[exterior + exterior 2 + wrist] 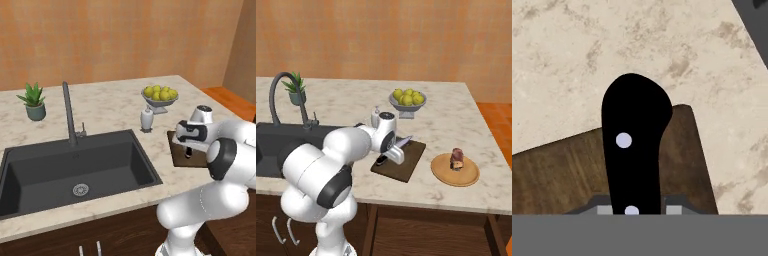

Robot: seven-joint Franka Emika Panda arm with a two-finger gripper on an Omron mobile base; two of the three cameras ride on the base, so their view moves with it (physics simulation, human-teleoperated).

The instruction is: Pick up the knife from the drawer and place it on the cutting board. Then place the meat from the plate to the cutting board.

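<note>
Knife (633, 150) — clamped in gripper (392, 154), low over cutting board (411, 162) at frame centre, not yet released; meat (457, 158) on plate (468, 177), lower right — transfer pending

Beige marbled counter (456, 117): dark cutting board (411, 162) at centre, tan plate (468, 177) just beside it at 3 o'clock, grey lemon bowl (407, 106) at 12, white dispenser bottle (146, 119) near bowl, potted plant (34, 102) at 10.
</note>
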